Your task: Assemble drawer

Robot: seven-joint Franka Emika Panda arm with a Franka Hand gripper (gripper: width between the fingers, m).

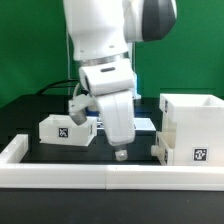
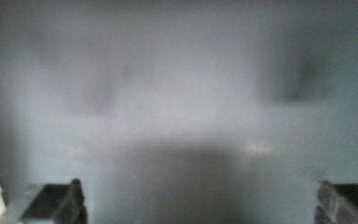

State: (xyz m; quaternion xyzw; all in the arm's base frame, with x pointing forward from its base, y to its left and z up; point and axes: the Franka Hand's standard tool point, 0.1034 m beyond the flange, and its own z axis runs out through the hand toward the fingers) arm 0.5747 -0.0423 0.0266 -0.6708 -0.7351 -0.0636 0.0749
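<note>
A white robot arm (image 1: 105, 50) reaches down over the middle of a black table (image 1: 60, 155). The drawer's big cube-like shell (image 1: 190, 120) stands near the table's corner at the exterior view's right, closest to the camera, and a small open-top tray (image 1: 65, 128) sits well apart toward the exterior view's left edge. Between them the claw (image 1: 120, 153) points down close over the table, released: in the wrist view its fingertips (image 2: 55, 200) stand wide apart, holding nothing.

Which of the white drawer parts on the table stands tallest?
The cube-like shell at the exterior view's right. Its open top rises well above the low tray at the exterior view's left.
</note>
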